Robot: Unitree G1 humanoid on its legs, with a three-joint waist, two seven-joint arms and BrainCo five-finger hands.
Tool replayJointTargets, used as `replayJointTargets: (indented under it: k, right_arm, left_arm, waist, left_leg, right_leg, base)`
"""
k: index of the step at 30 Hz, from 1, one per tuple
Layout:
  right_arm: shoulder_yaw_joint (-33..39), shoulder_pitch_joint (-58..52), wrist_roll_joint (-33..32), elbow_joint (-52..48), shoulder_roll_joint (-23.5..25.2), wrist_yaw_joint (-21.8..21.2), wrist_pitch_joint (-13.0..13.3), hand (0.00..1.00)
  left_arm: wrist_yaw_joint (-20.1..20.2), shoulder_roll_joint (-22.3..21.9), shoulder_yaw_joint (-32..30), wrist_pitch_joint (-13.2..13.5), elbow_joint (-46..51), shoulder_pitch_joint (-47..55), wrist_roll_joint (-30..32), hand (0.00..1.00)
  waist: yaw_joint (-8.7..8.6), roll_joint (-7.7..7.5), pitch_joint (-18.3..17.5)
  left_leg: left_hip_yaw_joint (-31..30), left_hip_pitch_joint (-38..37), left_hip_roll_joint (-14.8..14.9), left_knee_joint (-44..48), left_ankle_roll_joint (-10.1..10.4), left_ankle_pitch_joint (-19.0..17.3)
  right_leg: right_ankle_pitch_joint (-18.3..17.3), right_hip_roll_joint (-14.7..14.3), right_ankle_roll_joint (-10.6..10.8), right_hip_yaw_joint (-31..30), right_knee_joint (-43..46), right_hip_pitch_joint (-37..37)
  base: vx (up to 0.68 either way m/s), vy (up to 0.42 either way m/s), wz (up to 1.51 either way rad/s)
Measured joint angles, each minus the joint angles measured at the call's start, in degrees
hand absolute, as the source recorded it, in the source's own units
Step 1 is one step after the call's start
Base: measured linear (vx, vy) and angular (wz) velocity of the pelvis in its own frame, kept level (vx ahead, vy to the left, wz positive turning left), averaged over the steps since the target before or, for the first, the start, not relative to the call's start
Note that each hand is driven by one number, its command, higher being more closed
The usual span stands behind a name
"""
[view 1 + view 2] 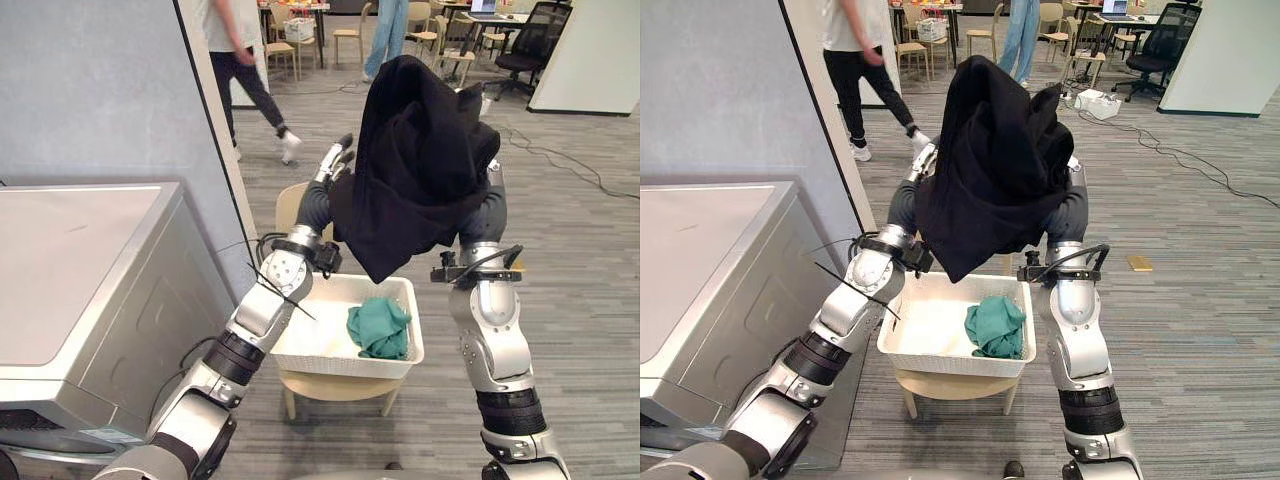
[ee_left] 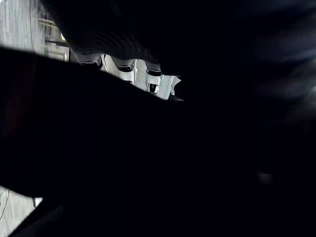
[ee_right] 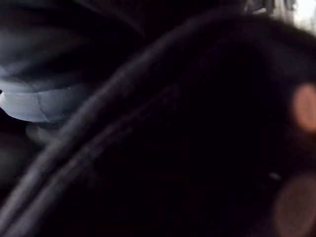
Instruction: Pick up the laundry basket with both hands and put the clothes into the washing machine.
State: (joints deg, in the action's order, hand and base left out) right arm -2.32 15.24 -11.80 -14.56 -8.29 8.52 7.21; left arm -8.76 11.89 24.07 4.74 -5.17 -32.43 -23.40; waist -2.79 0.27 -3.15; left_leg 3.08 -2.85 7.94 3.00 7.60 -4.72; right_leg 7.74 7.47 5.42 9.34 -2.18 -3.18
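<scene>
Black garment [image 1: 420, 165]: was draped over both raised hands, above the basket [image 1: 335, 362].
Green cloth [image 1: 380, 328]: lay inside the basket.
Left hand [image 1: 337, 160]: fingers were straight, not clenched.
Right hand: was hidden under the garment; I cannot tell.

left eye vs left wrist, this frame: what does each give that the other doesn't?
Left eye view adds: the white laundry basket on a wooden seat, a green cloth lying in it, the washing machine on the robot's left, and a person walking behind. Left wrist view adds: a close look at the left robot hand, its silver fingers straight, with dark cloth lying across in front. Both: the black garment, hanging above the basket over the raised arms.
</scene>
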Motion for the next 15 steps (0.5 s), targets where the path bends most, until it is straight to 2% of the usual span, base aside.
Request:
replayJointTargets:
  k: [5,15]
  right_arm:
    - [-0.9,-2.7,0.0,0.0,0.0,-1.0,0.0,1.00]
    - [-3.2,-4.8,-1.4,-2.3,0.0,-1.4,0.1,1.00]
  left_arm:
    - [0.0,0.2,1.4,0.0,0.2,-0.2,-0.9,0.00]
    - [0.8,-0.6,7.0,0.0,0.1,-6.1,-3.1,0.00]
  waist:
    - [-1.23,0.03,0.0]
    - [-1.56,0.59,0.1]
  left_leg:
    - [-1.3,0.1,-0.1,-0.1,0.0,0.0]
    - [-1.5,0.2,-0.1,-0.2,0.0,0.0]
  right_leg:
    - [-0.2,0.2,0.3,1.2,-0.1,1.0]
    - [-0.3,0.3,0.4,1.5,-0.2,1.0]
  base:
    - [-0.03,-0.007,0.12]
    - [-0.01,-0.001,0.01]
